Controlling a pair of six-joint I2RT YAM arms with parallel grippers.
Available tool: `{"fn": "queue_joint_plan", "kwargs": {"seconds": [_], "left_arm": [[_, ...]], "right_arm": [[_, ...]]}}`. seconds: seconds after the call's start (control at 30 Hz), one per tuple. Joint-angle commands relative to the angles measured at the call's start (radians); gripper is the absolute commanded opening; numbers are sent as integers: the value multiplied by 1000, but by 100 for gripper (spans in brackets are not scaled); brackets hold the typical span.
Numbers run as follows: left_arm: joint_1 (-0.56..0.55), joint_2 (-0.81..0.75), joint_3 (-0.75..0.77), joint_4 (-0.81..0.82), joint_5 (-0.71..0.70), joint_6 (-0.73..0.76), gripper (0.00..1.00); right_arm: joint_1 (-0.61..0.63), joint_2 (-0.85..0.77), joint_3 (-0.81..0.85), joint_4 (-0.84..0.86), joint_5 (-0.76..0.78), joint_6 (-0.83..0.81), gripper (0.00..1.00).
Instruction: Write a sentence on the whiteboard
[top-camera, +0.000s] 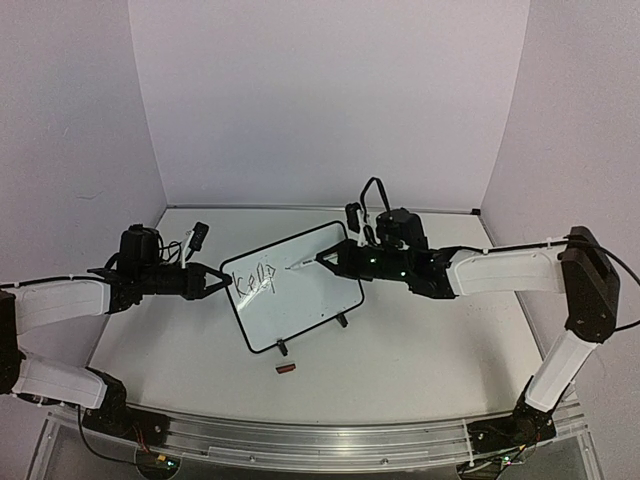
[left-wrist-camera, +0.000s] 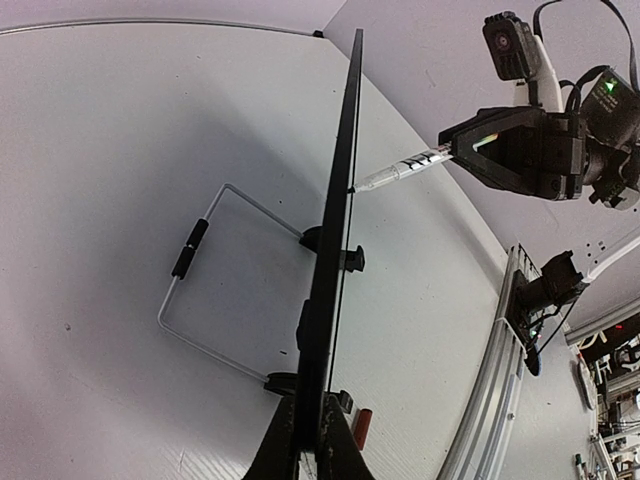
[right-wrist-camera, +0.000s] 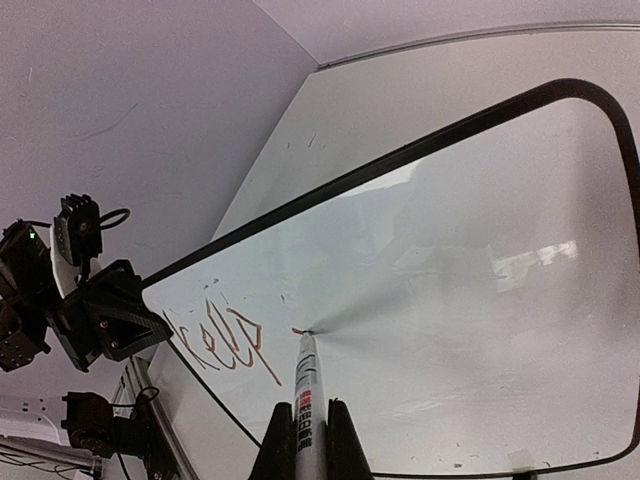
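Note:
The whiteboard (top-camera: 300, 310) stands tilted on its two feet at the table's middle. My left gripper (top-camera: 226, 283) is shut on its left rim; in the left wrist view the board (left-wrist-camera: 340, 200) shows edge-on between the gripper's fingers (left-wrist-camera: 310, 448). My right gripper (top-camera: 326, 258) is shut on a white marker (top-camera: 303, 265), with its tip touching the board. In the right wrist view the marker (right-wrist-camera: 307, 385) sits between the jaws of the right gripper (right-wrist-camera: 305, 412). The sentence (right-wrist-camera: 225, 340) reads only "kelp", with a short fresh stroke at the marker tip (right-wrist-camera: 299, 331).
A small red marker cap (top-camera: 286, 369) lies on the table in front of the board and also shows in the left wrist view (left-wrist-camera: 362, 428). The board's wire stand (left-wrist-camera: 185, 290) rests behind it. White walls enclose the table at the back and sides.

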Motion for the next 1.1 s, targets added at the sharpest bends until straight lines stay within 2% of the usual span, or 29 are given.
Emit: {"fn": "queue_joint_plan", "kwargs": {"seconds": [0.0,0.43,1.07], "left_arm": [[7,-13,30,-31,-80,50,0],[8,-15,30,-30,-76,48,0],[8,-18,28,-29,-78,48,0]], "right_arm": [[-12,-61,-18,-8,57,-7,0],[-14,-97,6,-3,-32,-22,0],[-33,5,83,-1,-63,-11,0]]}}
